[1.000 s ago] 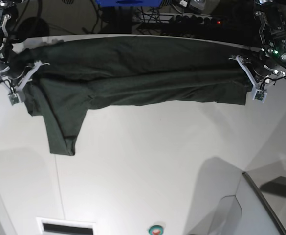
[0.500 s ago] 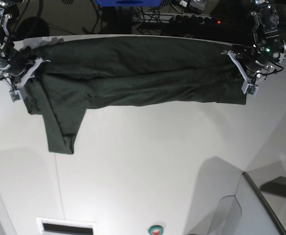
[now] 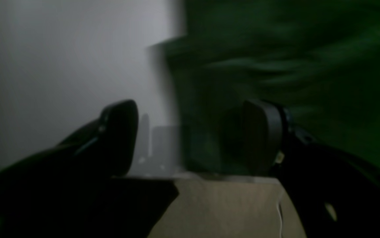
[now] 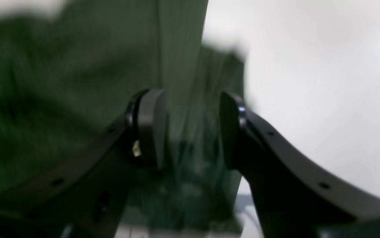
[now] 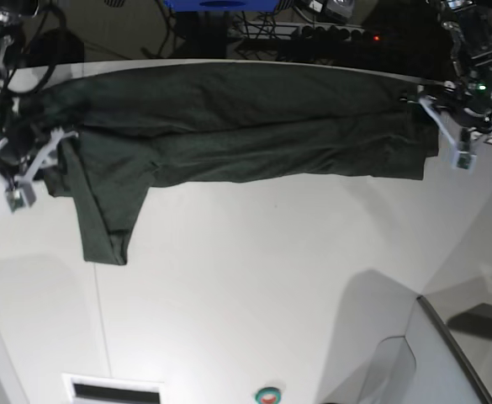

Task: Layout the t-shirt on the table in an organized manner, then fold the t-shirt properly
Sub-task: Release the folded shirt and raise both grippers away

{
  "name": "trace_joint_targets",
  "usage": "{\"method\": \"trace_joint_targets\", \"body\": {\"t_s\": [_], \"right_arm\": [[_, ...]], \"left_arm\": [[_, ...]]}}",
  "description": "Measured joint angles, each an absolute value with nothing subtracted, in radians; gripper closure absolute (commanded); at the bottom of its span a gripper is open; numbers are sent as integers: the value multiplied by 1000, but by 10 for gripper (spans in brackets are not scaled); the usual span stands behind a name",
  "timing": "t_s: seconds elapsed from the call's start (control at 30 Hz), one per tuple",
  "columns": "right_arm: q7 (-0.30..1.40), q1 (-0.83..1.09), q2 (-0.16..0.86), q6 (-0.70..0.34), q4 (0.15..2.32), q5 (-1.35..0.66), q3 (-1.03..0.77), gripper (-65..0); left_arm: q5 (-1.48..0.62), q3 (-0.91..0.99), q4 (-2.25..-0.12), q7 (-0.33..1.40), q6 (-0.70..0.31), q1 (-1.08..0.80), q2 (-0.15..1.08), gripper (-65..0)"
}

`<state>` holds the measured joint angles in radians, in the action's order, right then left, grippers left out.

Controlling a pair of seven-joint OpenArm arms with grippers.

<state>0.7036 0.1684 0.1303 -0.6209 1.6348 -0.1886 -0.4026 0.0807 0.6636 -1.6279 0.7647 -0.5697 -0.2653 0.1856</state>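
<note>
— Any room to get a gripper in?
— Plenty: the near half of the table [image 5: 254,286] lies bare.
— And farther back?
— The t-shirt [image 5: 229,126] spans it, with dark cables [image 5: 313,29] beyond the far edge.

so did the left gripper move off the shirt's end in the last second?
Yes. In the base view the left gripper has slid outward past the t-shirt end, away from the table middle, jaws now apart.
</note>
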Motion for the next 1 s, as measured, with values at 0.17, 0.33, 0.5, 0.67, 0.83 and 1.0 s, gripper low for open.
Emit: {"method": "trace_joint_targets", "body": {"t_s": [0.17,0.33,0.5,0.67,0.83,1.0], "right_arm": [[696,-35,141,-619,1463,-189,-366,-251],[669,-254,169,-622,1105,-146,-247,-251],[484,-398,171,-602,821,-26,-243,-251],[324,-450,175,-493,594,29,-243,-252],[236,-492,179,-489,468,23,-243,-236],[209,-483,179,-489,459,7,-245,0]], "left_arm": [[78,834,-1680,753,-570,-258,187,-472],[22,924,-1677,754,-573,-312,184,-471],[-143,997,-1678,753,-575,-377,187,-471],[-167,1007,-1677,756,-574,-404,191,-471],[-167,1005,-1677,755,-574,-402,189,-471],[-167,1004,-1677,755,-574,-399,189,-471]]}}
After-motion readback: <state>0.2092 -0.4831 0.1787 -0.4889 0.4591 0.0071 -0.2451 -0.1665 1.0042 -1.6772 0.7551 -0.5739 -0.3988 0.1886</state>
